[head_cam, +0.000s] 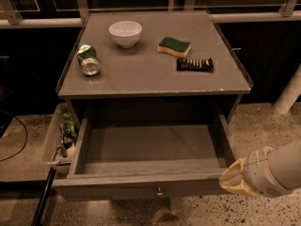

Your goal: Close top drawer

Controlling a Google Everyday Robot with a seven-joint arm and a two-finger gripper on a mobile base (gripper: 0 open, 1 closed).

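The top drawer (150, 185) of the grey cabinet is pulled far out and is empty inside. Its flat front panel has a small round metal knob (160, 191) at its centre. My gripper (231, 179) is at the lower right, with its cream-coloured fingers against the drawer front's right end, beside the front right corner. The arm's white wrist extends off to the right edge.
On the cabinet top (141, 79) lie a white bowl (125, 33), a green can on its side (88, 60), a green-and-yellow sponge (174, 46) and a dark snack bar (194, 64). A bin with items (61, 138) stands at the cabinet's left. Speckled floor (263, 121) lies to the right.
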